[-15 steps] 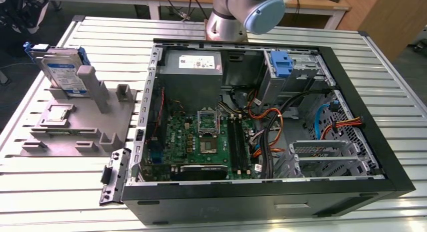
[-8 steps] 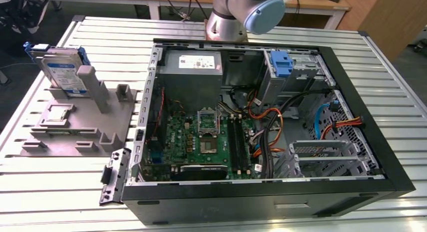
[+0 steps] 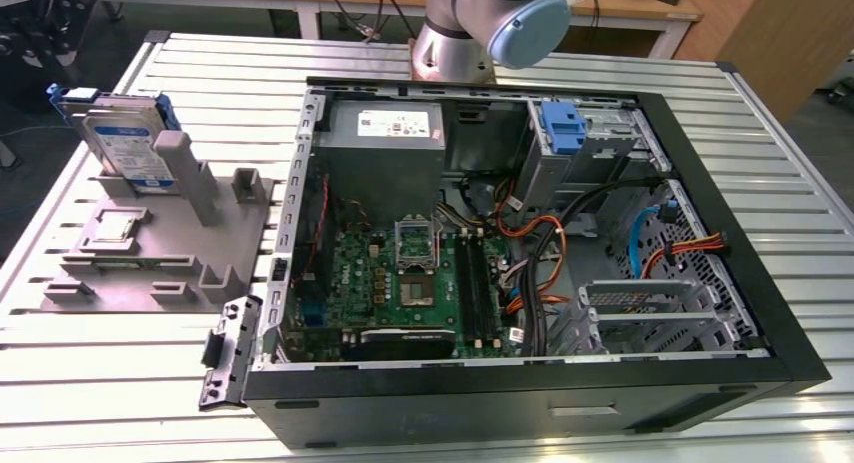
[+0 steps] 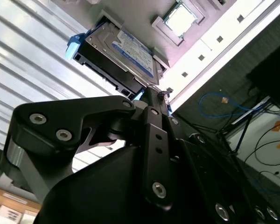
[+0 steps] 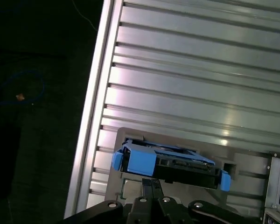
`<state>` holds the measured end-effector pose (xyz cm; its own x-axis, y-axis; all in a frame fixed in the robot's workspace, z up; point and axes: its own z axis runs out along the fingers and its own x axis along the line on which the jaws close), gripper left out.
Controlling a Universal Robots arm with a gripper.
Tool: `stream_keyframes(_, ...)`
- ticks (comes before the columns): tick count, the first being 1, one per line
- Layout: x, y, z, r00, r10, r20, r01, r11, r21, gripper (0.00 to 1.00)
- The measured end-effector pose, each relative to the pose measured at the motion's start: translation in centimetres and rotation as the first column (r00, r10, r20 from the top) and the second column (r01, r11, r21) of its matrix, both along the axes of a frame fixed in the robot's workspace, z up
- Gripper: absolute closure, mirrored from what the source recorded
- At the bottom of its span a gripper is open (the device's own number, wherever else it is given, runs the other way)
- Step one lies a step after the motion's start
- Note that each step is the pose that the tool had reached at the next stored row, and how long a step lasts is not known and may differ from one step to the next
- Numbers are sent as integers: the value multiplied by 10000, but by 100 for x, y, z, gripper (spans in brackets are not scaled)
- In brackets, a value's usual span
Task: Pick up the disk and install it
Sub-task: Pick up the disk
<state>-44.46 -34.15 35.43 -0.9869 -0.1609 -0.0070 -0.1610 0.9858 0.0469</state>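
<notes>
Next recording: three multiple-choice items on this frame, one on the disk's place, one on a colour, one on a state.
1. Where is the disk?
A. in a person's hand
B. in the grey stand, at the exterior view's left of the computer case
C. on the floor
2. What colour is the disk's bracket?
A. red
B. yellow
C. blue
3. The computer case is:
A. open
B. closed by a panel
C. wrapped in film
Answers: 1 B, it stands on edge in the stand outside the case; 2 C, blue plastic frames it in both wrist views; 3 A, its motherboard is in plain sight.
</notes>
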Motion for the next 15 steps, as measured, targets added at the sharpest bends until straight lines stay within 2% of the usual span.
stream_keyframes(4,0,0,0,9983,586,0,-586,9983,0,90)
stream_keyframes(7,0,0,-1,9946,1036,0,-1036,9946,0,90)
stream_keyframes(11,0,0,-1,9873,1590,-1,-1590,9873,0,90)
stream_keyframes(15,0,0,-1,9771,2126,0,-2126,9771,0,90)
